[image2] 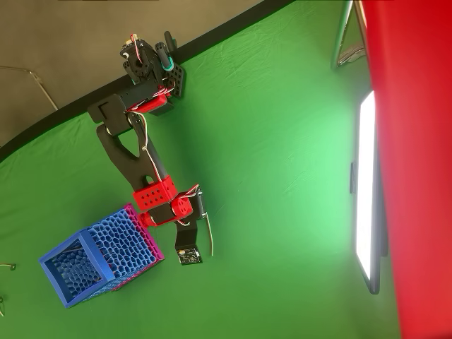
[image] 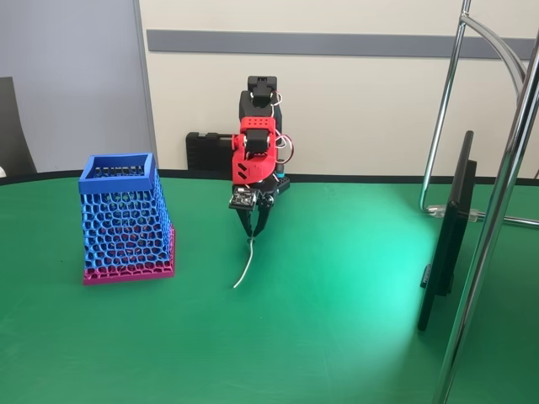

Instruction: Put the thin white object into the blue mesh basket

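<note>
Fixed view, starting at the left: the tall blue honeycomb-mesh basket with a solid square rim and a pink mesh base (image: 126, 220) stands upright on the green cloth-covered table (image: 337, 320), widening toward its foot. To its right, well apart from it, the red and black arm reaches down from its black base at the table's far edge. Its fingers (image: 252, 234) point straight down and are drawn nearly together, pinching the top end of the thin, slightly curved white stick (image: 244, 265). The stick hangs below the fingertips and bends toward the left, its lower tip at or just above the cloth; I cannot tell whether it touches. Farther right, a dark flat screen (image: 446, 236) stands edge-on beside shiny metal stand tubes (image: 488, 252).

From overhead, the basket (image2: 95, 265) sits at the lower left with its open mouth showing. The arm's red wrist lies just beside the basket's pink base, and the fingers (image2: 205, 219) are to the right of that. The white stick (image2: 209, 236) shows as a thin pale line beside the small black camera board, clear of the basket. The bright screen (image2: 367, 191) runs along the right side.
</note>
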Controlling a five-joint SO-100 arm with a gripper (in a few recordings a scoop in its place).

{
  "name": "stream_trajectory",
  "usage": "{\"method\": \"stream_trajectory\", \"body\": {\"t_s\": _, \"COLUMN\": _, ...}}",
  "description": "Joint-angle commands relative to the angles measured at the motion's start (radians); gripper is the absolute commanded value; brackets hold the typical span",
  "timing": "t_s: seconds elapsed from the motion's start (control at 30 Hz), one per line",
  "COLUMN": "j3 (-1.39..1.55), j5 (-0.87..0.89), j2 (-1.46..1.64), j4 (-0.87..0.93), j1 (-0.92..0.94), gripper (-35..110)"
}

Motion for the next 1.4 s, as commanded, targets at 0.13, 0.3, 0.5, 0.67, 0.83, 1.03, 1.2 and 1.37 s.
{"method": "stream_trajectory", "body": {"t_s": 0.13, "j3": -0.054, "j5": -0.097, "j2": -0.006, "j4": 0.006, "j1": 0.015, "gripper": 11}}
{"method": "stream_trajectory", "body": {"t_s": 0.3, "j3": -0.061, "j5": -0.135, "j2": -0.041, "j4": 0.012, "j1": 0.015, "gripper": 11}}
{"method": "stream_trajectory", "body": {"t_s": 0.5, "j3": -0.066, "j5": -0.156, "j2": -0.066, "j4": 0.012, "j1": 0.008, "gripper": 11}}
{"method": "stream_trajectory", "body": {"t_s": 0.67, "j3": -0.078, "j5": -0.141, "j2": -0.072, "j4": 0.012, "j1": 0.008, "gripper": 11}}
{"method": "stream_trajectory", "body": {"t_s": 0.83, "j3": -0.086, "j5": -0.126, "j2": -0.086, "j4": 0.012, "j1": 0.006, "gripper": 11}}
{"method": "stream_trajectory", "body": {"t_s": 1.03, "j3": -0.075, "j5": -0.118, "j2": -0.089, "j4": 0.012, "j1": 0.005, "gripper": 11}}
{"method": "stream_trajectory", "body": {"t_s": 1.2, "j3": -0.061, "j5": -0.106, "j2": -0.106, "j4": -0.014, "j1": 0.003, "gripper": 10}}
{"method": "stream_trajectory", "body": {"t_s": 1.37, "j3": -0.06, "j5": -0.092, "j2": -0.115, "j4": -0.025, "j1": -0.005, "gripper": 10}}
